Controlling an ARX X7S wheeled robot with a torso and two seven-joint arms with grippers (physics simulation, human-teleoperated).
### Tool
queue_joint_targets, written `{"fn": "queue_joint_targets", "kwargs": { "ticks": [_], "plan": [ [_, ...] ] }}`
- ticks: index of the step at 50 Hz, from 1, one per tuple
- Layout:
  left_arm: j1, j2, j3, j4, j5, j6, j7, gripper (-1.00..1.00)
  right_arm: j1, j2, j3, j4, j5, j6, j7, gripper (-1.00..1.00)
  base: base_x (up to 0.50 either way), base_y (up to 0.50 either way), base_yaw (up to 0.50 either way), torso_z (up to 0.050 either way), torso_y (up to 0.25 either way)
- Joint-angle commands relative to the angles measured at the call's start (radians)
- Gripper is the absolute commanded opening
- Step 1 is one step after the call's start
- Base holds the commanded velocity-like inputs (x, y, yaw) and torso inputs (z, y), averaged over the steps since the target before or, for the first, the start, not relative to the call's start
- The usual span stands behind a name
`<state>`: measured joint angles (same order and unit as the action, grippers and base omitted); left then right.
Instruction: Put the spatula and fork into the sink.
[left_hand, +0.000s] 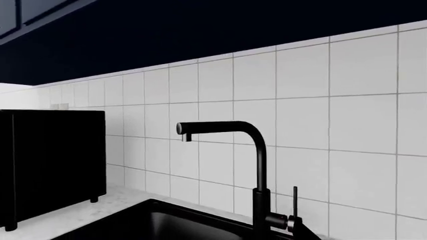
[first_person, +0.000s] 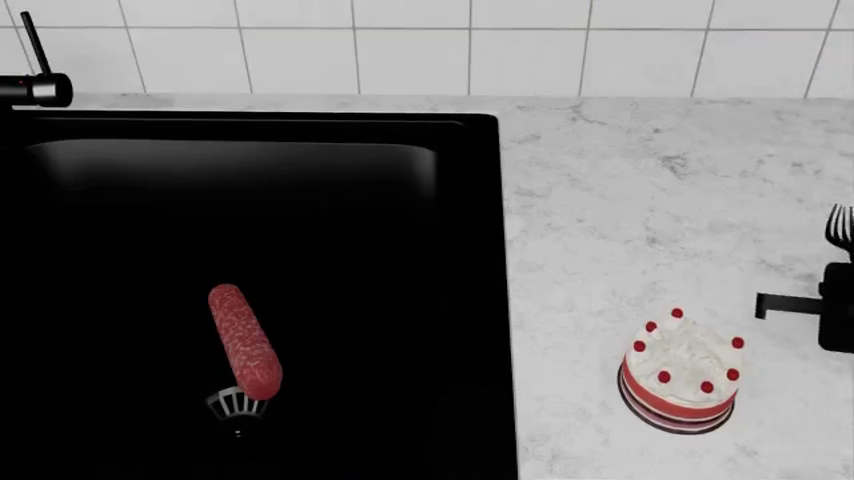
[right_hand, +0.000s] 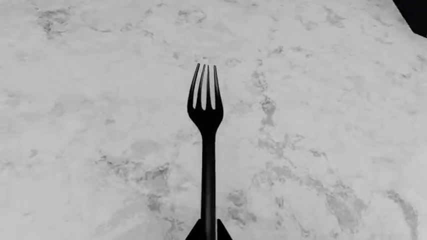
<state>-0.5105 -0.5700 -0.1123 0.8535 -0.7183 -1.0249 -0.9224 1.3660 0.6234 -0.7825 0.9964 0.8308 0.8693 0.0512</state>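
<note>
A slim black fork (right_hand: 207, 150) sticks out over the white marble counter (right_hand: 320, 125), with my right gripper (right_hand: 208, 234) shut on its handle. In the head view that gripper (first_person: 835, 305) sits at the far right edge, right of the cake, and the fork's tines (first_person: 839, 228) point toward the wall. The matte-black sink (first_person: 487, 300) fills the left of the head view. The spatula (first_person: 244, 340), with its black handle and slotted head, lies inside the basin. My left gripper shows in no view; its camera faces the tiled wall and faucet.
A small white cake with red cherries (first_person: 681, 372) stands on the counter between the sink and my right gripper. A black faucet (left_hand: 257, 150) rises at the sink's back rim. A black microwave (left_hand: 47, 165) stands beside the sink against the tiled wall.
</note>
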Motion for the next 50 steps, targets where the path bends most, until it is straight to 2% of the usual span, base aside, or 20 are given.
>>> {"fn": "queue_joint_targets", "kwargs": {
  "ticks": [1, 9, 16, 22, 31, 44, 50],
  "plan": [
    [0.003, -0.002, -0.009, 0.004, -0.009, 0.001, -0.003, 1.00, 0.022, 0.034, -0.019, -0.143, 0.013, 0.027, -0.002, -1.00, 0.00, 0.00, 0.00, 0.000, 0.000],
    [0.002, 0.000, -0.007, -0.003, -0.009, 0.013, 0.002, 1.00, 0.110, 0.115, 0.027, -0.396, 0.068, 0.161, 0.119, -1.00, 0.00, 0.00, 0.00, 0.000, 0.000],
    [-0.014, -0.002, -0.006, -0.003, -0.018, 0.006, 0.000, 1.00, 0.215, 0.106, 0.015, -0.495, 0.074, 0.261, 0.159, -1.00, 0.00, 0.00, 0.00, 0.000, 0.000],
    [-0.027, -0.005, -0.007, 0.000, -0.026, -0.002, -0.005, 1.00, 0.347, 0.016, -0.079, -0.454, 0.009, 0.246, 0.022, -1.00, 0.00, 0.00, 0.00, 0.000, 0.000],
    [-0.028, -0.004, 0.006, -0.003, -0.022, 0.000, -0.007, 1.00, 0.407, -0.122, -0.206, -0.402, -0.069, 0.120, -0.190, -1.00, 0.00, 0.00, 0.00, 0.000, 0.000],
    [-0.024, -0.009, 0.016, -0.007, -0.018, 0.006, -0.007, 1.00, 0.372, -0.317, -0.227, -0.375, -0.055, -0.044, -0.355, -1.00, 0.00, 0.00, 0.00, 0.000, 0.000],
    [-0.025, -0.011, 0.016, -0.004, -0.018, 0.004, -0.013, 1.00, 0.340, -0.357, -0.214, -0.440, -0.015, -0.064, -0.383, -1.00, 0.00, 0.00, 0.00, 0.000, 0.000]
  ]
}}
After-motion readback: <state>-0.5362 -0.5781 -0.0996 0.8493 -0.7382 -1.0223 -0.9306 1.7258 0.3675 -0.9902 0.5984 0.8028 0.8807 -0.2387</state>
